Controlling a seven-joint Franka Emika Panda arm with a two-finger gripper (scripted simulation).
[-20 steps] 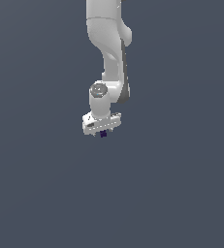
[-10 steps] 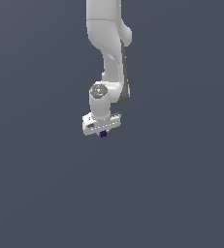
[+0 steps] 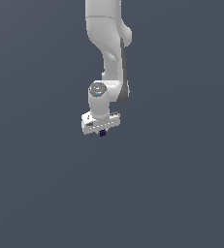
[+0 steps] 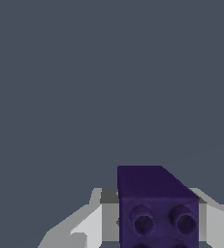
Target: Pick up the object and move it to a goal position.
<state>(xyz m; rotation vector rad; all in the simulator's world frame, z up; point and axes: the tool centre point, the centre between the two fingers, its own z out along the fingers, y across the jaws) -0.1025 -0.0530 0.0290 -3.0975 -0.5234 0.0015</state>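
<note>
The object (image 3: 102,133) is a tiny dark purple-blue block peeking out just under the white gripper (image 3: 102,130) in the exterior view. The wrist view shows the object (image 4: 154,203) large and close, with round studs on its near face, sitting between the pale fingers (image 4: 91,220). The gripper (image 4: 152,218) is shut on it, one finger pressed to each side. The white arm (image 3: 108,43) comes down from above, and the block hangs in the air with no surface touching it.
Only a flat, uniform grey-blue background surrounds the arm in both views. No other object, container, edge or marker shows.
The gripper and the held block have risen very slightly; otherwise the arm's pose looks the same.
</note>
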